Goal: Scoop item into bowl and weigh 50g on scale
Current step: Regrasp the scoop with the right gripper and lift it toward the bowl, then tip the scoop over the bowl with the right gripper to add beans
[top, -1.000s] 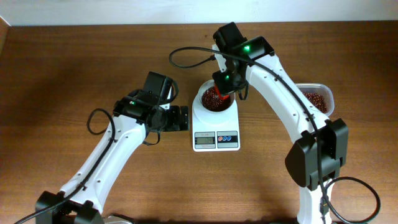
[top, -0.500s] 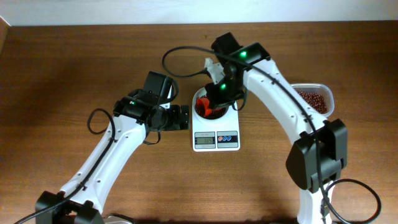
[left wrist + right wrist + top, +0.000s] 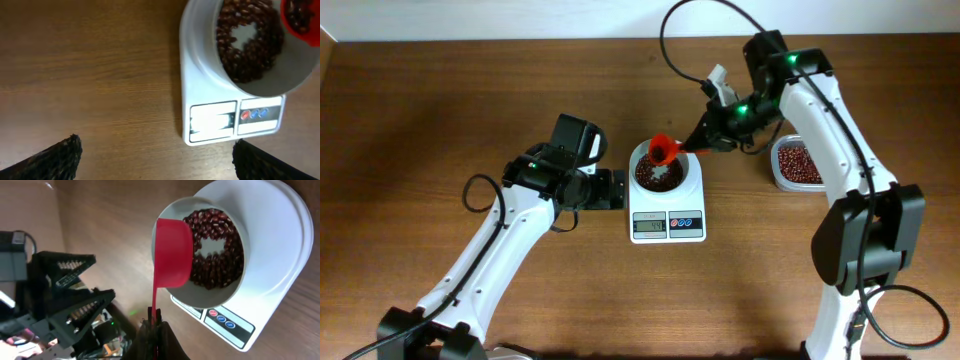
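The white bowl [image 3: 688,172] stands on the white scale [image 3: 667,226] and holds a ring of red-brown beans [image 3: 658,176]. My right gripper [image 3: 712,136] is shut on the handle of a red scoop [image 3: 665,148], which hangs over the bowl's far rim. In the left wrist view the scoop [image 3: 300,17] has beans in it above the bowl [image 3: 300,75]. In the right wrist view the scoop [image 3: 172,255] covers the bowl's left side, above the beans [image 3: 220,245]. My left gripper [image 3: 610,190] is open and empty beside the scale's left edge.
A clear plastic tub [image 3: 798,183] with more beans stands on the table to the right of the scale, under my right forearm. The scale's display [image 3: 212,120] and its red and blue buttons [image 3: 254,114] face the front edge. Brown tabletop lies all around.
My right arm has swung back to the right, lifting the scoop from inside the bowl to its far rim. The tub is uncovered. The left arm has not moved.
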You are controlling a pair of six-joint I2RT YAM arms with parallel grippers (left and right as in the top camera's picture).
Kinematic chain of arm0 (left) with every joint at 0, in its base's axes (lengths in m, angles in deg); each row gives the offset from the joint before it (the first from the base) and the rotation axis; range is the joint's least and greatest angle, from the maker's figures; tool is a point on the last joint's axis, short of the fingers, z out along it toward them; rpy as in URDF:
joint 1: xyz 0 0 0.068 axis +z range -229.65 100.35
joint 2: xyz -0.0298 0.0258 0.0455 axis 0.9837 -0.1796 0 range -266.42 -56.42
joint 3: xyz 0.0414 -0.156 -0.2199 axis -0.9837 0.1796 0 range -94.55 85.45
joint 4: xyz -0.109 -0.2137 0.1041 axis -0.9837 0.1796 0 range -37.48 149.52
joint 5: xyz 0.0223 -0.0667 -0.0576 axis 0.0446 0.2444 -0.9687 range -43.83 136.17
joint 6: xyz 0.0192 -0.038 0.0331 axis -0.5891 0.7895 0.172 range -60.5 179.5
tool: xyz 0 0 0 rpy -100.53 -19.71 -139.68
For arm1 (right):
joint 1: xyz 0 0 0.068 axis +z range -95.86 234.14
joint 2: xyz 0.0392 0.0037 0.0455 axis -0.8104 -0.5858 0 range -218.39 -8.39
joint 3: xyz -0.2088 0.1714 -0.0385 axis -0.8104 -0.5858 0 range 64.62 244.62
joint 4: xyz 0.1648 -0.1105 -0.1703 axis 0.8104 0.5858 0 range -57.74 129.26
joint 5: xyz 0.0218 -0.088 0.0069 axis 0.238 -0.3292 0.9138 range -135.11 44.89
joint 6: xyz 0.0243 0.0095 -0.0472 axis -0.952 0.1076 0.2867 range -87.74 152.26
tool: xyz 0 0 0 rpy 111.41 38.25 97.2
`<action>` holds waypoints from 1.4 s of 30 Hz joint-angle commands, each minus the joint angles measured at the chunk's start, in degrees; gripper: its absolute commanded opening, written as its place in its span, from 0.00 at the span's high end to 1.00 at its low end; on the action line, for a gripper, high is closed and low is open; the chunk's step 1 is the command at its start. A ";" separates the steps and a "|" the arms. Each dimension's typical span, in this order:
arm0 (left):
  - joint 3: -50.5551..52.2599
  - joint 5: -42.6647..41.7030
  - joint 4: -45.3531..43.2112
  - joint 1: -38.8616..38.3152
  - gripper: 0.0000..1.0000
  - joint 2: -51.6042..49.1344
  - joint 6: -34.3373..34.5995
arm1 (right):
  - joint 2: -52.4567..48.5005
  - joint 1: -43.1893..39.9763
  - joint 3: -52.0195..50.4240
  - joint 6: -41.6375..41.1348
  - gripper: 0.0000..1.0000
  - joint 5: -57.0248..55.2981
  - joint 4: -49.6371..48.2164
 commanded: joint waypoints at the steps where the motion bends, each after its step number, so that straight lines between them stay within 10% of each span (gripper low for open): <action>1: 0.42 -7.85 -0.59 0.17 0.00 1.03 -9.09 | 0.74 -2.36 -0.35 5.18 0.96 2.89 1.22; 17: 0.96 6.88 1.75 -20.72 0.01 -2.29 5.51 | 0.76 -14.19 -0.35 12.39 0.96 8.44 3.26; 42: 0.96 8.48 -2.10 -21.11 0.01 -3.34 5.66 | -0.24 -1.38 -0.57 13.64 0.96 -0.20 2.99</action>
